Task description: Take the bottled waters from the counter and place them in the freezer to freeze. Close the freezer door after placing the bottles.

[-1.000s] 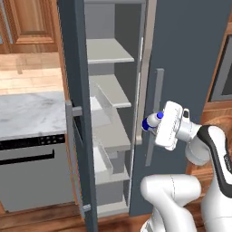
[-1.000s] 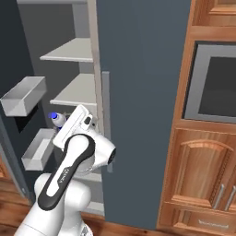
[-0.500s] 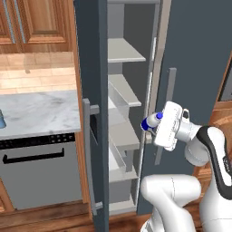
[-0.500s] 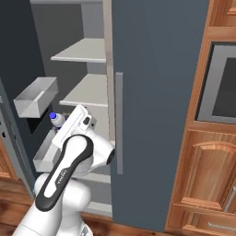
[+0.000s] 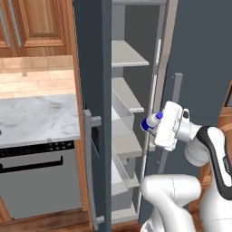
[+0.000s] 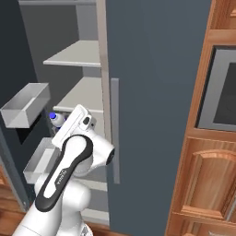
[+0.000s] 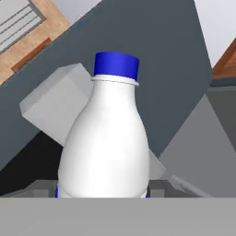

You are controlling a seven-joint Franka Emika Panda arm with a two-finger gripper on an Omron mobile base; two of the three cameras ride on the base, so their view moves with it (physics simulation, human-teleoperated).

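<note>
White plastic with a blue cap: the bottle [image 7: 107,138] sits clamped in our gripper [image 5: 153,125], jaws closed narrow around its body, cap pointing up and tilted back toward us. Over the last second the whole scene has slid sideways in both base views, so we judge that the base has rolled while the arm kept its pose; the bottle is no nearer the hand's edge than before. The open freezer door [image 5: 93,90] now stands closer on our left, its white bins [image 6: 25,105] just beside the bottle in the right base view. The grey shelves [image 5: 129,56] lie straight ahead. For the task, this means we are lined up with the opening, and reaching in to set the bottle on a shelf looks like the next move. The counter [image 5: 38,118] lies off to the left.
</note>
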